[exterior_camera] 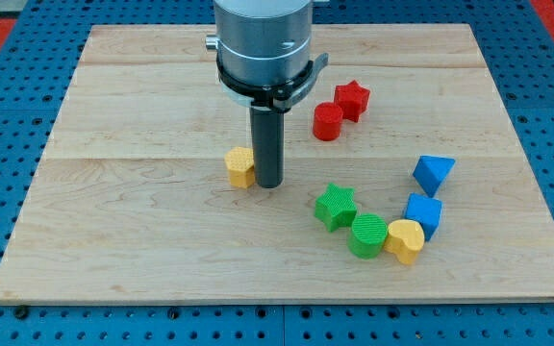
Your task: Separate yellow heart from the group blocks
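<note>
arm: descends upright from the view's top centre, rod vertical.
my tip [270, 183]: on the desk [113, 240], touching a yellow block [240, 166] on its left.
end effector: bare rod, gripping nothing.
yellow heart [405, 239]: lower right, touching green cylinder [367, 235] and blue cube [423, 213].

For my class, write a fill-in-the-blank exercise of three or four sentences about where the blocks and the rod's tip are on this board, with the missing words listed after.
1. My tip stands just to the right of a ______ block.
2. The yellow heart touches the green cylinder and the ______ cube.
3. The red star sits beside the red ______.
4. The green star lies to the view's ______ of the blue triangular block.

Missing words: yellow; blue; cylinder; left
</note>
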`<state>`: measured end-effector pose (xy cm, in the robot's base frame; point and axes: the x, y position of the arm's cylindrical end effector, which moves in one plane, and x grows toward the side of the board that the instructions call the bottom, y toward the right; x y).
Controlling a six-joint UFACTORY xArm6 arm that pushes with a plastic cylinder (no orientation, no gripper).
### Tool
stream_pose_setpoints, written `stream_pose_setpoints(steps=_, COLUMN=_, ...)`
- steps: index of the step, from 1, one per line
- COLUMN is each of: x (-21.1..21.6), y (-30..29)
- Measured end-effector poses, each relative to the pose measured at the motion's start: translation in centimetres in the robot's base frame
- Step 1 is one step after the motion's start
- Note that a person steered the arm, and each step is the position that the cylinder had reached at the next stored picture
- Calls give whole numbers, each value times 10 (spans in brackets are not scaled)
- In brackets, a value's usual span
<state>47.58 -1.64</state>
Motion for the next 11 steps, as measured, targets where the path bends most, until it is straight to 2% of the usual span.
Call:
stream_pose_setpoints(steps=1, x=-28, y=-22)
stream_pose_setpoints(steps=2, x=-32, y=-29)
stream_pose_setpoints(steps=3, x=-22, y=79)
stream_pose_setpoints(steps=4, x=-13, y=160)
stream_pose_setpoints(steps=5, x=-31, y=163)
stream_pose_setpoints(steps=6, x=-33, y=229)
stream_pose_setpoints(steps=7, x=26, y=279)
stream_pose_setpoints(steps=8, x=111, y=276)
stream_pose_setpoints(steps=9, x=124, y=188)
stream_pose_setpoints(steps=10, x=111, y=152)
stream_pose_setpoints(steps=11, x=76, y=148)
